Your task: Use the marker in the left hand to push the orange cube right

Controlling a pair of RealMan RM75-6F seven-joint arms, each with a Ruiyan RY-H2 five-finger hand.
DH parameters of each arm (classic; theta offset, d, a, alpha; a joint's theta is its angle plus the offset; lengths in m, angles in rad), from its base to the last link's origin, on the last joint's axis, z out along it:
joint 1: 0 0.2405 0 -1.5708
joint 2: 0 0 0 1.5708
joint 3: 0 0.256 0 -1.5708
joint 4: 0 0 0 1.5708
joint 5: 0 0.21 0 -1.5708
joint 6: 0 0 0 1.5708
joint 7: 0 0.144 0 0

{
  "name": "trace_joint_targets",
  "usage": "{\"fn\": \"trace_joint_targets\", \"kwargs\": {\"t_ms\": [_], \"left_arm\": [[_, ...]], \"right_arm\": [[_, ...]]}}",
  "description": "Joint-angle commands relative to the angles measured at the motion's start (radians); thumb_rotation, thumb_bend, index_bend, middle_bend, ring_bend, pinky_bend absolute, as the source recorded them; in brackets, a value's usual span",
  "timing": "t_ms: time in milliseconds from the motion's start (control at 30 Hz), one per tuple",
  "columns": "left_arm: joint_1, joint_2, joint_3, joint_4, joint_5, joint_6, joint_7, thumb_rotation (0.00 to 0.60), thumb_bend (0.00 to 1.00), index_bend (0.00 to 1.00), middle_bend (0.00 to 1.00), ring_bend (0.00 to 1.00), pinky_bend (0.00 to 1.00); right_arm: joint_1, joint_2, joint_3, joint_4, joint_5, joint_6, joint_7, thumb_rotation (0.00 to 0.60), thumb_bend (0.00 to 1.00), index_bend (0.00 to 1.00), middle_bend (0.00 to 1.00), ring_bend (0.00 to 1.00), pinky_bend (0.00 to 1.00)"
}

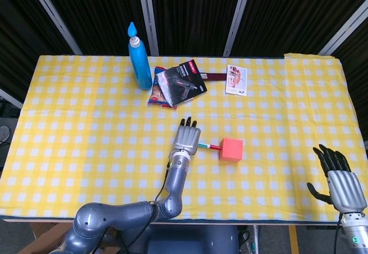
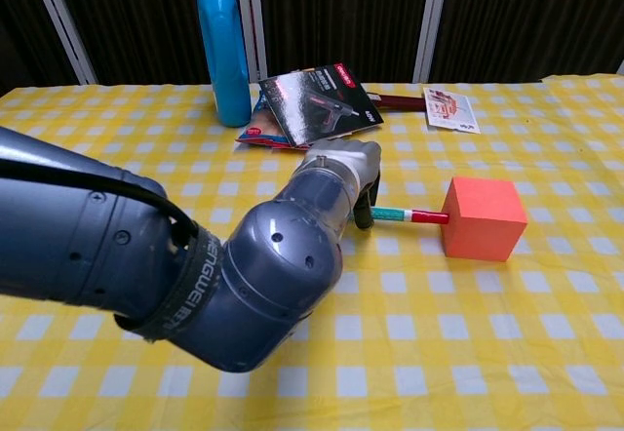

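Note:
The orange cube [image 1: 231, 149] [image 2: 484, 218] sits on the yellow checked cloth right of centre. A marker [image 1: 209, 146] [image 2: 409, 215] with a teal and red barrel lies level, its red tip touching the cube's left face. My left hand [image 1: 187, 137] [image 2: 343, 165] grips the marker's other end, fingers curled around it, just left of the cube. My right hand [image 1: 339, 180] hovers at the table's near right corner, fingers spread, holding nothing; the chest view does not show it.
A blue bottle [image 1: 137, 58] [image 2: 223, 46] stands at the back left. A glue-gun package [image 1: 178, 84] [image 2: 315, 104] lies on a booklet beside it, with a white card [image 1: 236, 80] [image 2: 449, 109] further right. My left forearm [image 2: 175, 265] fills the chest view's lower left.

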State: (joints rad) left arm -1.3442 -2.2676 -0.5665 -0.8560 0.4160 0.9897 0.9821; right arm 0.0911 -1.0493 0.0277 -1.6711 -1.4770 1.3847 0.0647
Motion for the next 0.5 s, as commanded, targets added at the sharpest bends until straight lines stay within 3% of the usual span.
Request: {"fn": "trace_joint_targets", "kwargs": {"t_ms": [33,233,500], "left_arm": [[-0.011,-0.001,0.019,0.001,-0.012,0.011,-0.016,0.6,0.46,0.58,0.14,0.0,0.09],[0.032,0.022,0.038,-0.027,0.017,0.048,-0.034,0.6,0.46,0.58,0.14,0.0,0.09],[0.202,0.188,0.108,-0.226,0.048,0.135,-0.035,0.6,0.46,0.58,0.14,0.0,0.09]], "right_arm": [[-0.001,0.0,-0.001,0.0,-0.003,0.002,-0.001,0.6,0.38,0.0,0.0,0.0,0.0],[-0.002,0.0,-0.001,0.0,-0.003,0.003,-0.003,0.6,0.38,0.0,0.0,0.0,0.0],[-0.003,-0.001,0.0,-0.001,-0.001,0.005,-0.012,0.6,0.38,0.0,0.0,0.0,0.0]]}}
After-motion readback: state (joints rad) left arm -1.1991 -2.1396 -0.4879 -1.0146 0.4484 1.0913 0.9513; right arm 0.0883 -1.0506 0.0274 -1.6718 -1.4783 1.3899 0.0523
